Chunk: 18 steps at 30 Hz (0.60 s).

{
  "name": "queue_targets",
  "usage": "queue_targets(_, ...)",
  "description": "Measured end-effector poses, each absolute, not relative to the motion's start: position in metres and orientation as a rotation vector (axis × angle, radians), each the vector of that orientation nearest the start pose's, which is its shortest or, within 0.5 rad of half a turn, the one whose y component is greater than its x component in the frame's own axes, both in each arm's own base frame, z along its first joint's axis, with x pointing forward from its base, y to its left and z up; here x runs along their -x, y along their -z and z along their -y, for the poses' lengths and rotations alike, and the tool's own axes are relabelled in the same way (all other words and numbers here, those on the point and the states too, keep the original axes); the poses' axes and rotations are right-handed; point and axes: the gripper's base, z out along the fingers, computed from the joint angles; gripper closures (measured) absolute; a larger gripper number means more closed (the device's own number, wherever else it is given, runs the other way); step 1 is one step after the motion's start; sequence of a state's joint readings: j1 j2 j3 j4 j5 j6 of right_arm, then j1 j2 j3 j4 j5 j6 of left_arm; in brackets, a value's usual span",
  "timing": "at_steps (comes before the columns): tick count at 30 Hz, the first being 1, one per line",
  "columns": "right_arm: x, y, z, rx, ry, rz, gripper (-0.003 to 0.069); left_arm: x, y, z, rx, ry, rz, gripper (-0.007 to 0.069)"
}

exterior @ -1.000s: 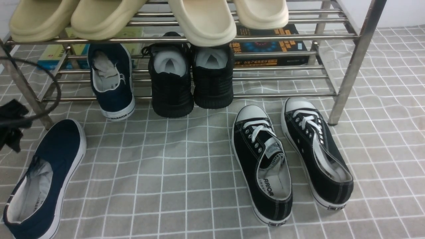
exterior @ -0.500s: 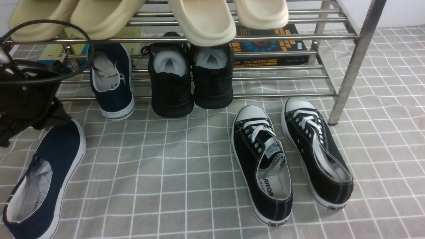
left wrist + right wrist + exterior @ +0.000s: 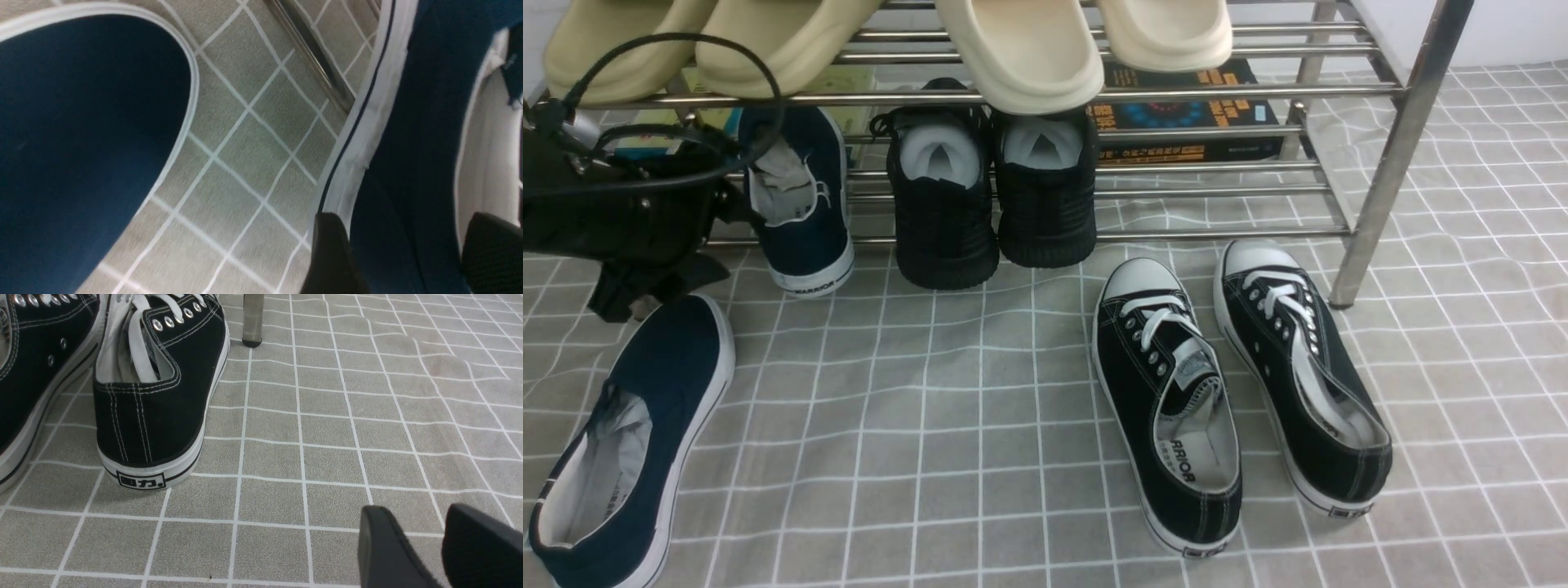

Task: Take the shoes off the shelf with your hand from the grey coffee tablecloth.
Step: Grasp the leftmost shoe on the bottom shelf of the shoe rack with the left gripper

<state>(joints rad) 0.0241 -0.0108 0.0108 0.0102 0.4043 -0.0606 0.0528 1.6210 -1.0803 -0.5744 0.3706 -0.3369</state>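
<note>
Spreading wide beside a navy slip-on: the left gripper at the rack

The left gripper (image 3: 721,238) holds its fingers apart at the left end of the shoe rack (image 3: 1225,90), close to the navy shoe on the lower tier (image 3: 813,196); whether they touch it cannot be told. That shoe's heel juts over the tier's front edge. Its navy mate (image 3: 645,433) lies on the grey gridded cloth (image 3: 947,457), in front of the rack's left end. The right gripper (image 3: 421,539) stands with parted fingers above the cloth, near the black lace-up sneakers (image 3: 1168,408).
</note>
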Motion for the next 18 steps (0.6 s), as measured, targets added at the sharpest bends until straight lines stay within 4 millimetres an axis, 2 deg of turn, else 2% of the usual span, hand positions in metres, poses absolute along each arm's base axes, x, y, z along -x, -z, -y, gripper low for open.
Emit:
queue_targets(8, -0.051, -0.174, -0.002, 0.074, 0.015, -1.886, 0.0421, -0.369, -0.228, -0.001, 1.016, 0.662, -2.153, 0.0176)
queue_targets(13, -0.051, -0.174, -0.002, 0.074, 0.015, -1.886, 0.042, -0.373, -0.223, -0.001, 0.988, 0.659, -2.156, 0.0239)
queue_targets(18, -0.051, -0.174, -0.002, 0.074, 0.015, -1.886, 0.042, -0.375, -0.222, 0.0, 0.944, 0.653, -2.176, 0.0535)
